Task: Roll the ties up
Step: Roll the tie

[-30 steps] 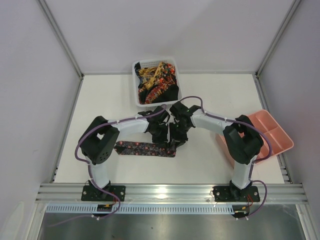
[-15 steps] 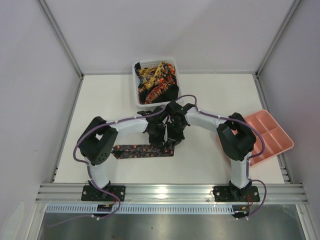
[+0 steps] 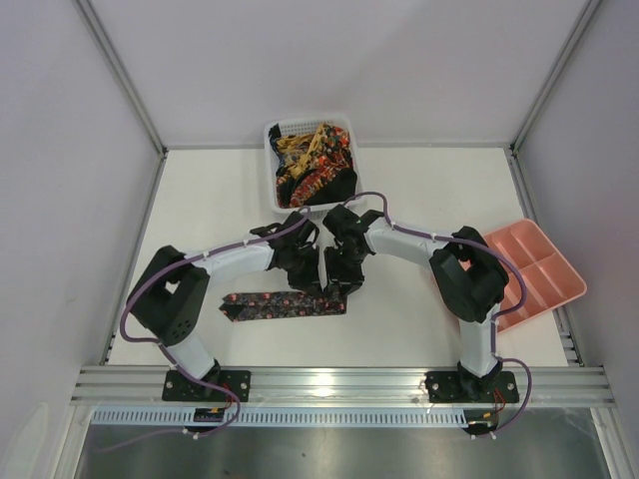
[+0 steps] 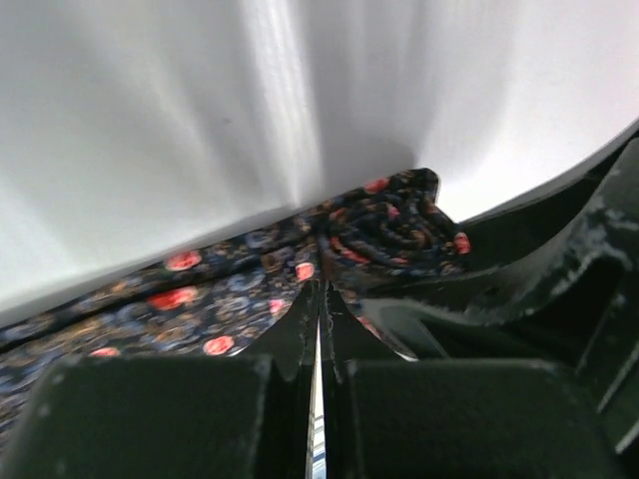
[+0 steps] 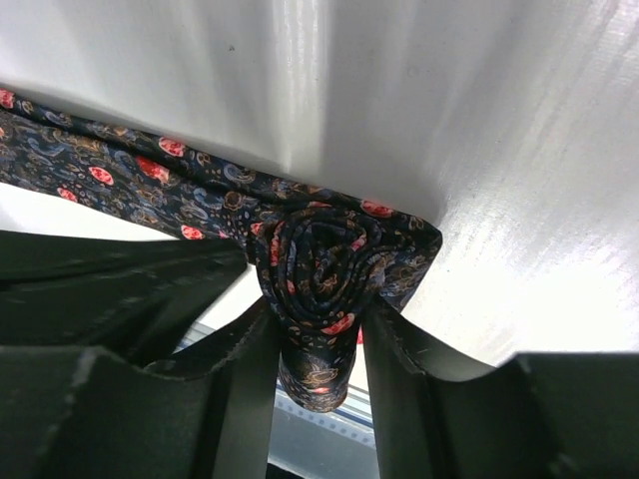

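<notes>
Right wrist view: at frame centre we see the tie [image 5: 321,261] rolled end-on, clasped by the right tool [image 5: 315,334], its tail running upper left over the bench [image 5: 479,120]; left tool [image 4: 319,299] closed, tips at the tie

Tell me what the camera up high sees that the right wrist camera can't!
Only the top camera shows the white basket full of more ties, the pink tray, the left arm, the right arm, and how far the flat tail reaches to the left. Only the right wrist camera shows the tight spiral of the rolled end tucked between the right fingers. Both show the same dark tie with red spots lying on the white table.
</notes>
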Robot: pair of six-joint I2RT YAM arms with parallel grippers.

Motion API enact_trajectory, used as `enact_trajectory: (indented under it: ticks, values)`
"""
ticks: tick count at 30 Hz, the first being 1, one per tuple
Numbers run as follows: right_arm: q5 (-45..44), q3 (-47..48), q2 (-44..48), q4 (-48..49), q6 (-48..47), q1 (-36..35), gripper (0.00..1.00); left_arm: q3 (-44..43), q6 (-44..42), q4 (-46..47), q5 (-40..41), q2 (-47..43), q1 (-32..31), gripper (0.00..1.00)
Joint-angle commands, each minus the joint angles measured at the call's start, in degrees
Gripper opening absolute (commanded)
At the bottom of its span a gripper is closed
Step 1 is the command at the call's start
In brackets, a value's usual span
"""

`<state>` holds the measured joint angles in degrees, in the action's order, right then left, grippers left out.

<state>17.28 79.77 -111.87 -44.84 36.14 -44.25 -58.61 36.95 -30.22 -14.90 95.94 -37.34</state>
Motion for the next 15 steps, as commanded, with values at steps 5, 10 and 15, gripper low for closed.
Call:
enact_trajectory:
  ticks: [5, 10, 15]
  values:
    - [1.53, 0.74, 0.52, 1.42, -0.81, -0.4, 0.47, 3.59, 4.8, 9.21, -8.48, -0.93, -0.27, 0.01]
    - [2.14, 0.92, 1.92, 0.9, -1.77, -0.31, 0.57, 4.03, 5.06, 9.3, -8.22, -0.05, -0.27, 0.0]
    - [2.93, 0.3, 4.29, 0.54, -2.92, 0.21, 0.63, 3.94, 5.06, 9.04, -8.13, 0.47, -0.27, 0.01]
